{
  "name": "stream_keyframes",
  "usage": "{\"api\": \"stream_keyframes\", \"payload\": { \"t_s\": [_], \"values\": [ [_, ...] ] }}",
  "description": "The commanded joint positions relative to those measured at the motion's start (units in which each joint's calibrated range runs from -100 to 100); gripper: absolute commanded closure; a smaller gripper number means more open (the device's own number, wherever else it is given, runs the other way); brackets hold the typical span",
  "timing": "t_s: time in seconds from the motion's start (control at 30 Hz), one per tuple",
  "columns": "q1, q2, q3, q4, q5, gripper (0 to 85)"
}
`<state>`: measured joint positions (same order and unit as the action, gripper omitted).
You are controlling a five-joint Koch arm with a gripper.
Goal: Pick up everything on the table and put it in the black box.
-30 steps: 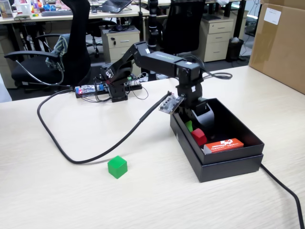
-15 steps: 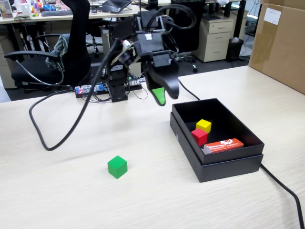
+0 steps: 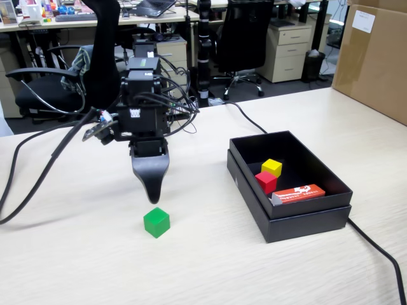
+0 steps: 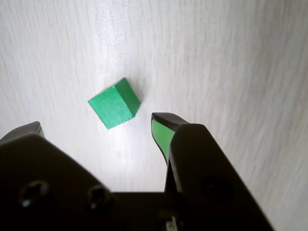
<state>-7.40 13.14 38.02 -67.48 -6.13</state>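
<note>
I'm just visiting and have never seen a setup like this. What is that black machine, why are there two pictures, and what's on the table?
It is a small robot arm ending in a gripper, a two-fingered pincer. One camera stands across the table; the other rides on the arm's wrist and looks down past the open jaws. A green cube lies on the table just beyond the fingertips, not yet held. The black box already holds a yellow cube, a red cube and an orange-red packet.
</note>
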Motion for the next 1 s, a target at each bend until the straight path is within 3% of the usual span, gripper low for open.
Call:
{"api": "stream_keyframes", "payload": {
  "t_s": [0.0, 0.53, 0.63, 0.8, 0.97],
  "values": [
    [-0.1, 1.7, 6.2, 2.1, -1.2, 39.9],
    [0.6, 16.4, 11.3, 5.1, -2.3, 41.5],
    [0.7, 17.2, 11.2, 4.9, -2.2, 46.7],
    [0.7, 17.8, 11.3, 4.0, -2.2, 69.0],
    [0.6, 17.8, 11.4, 1.7, -2.1, 84.6]
  ]
}}
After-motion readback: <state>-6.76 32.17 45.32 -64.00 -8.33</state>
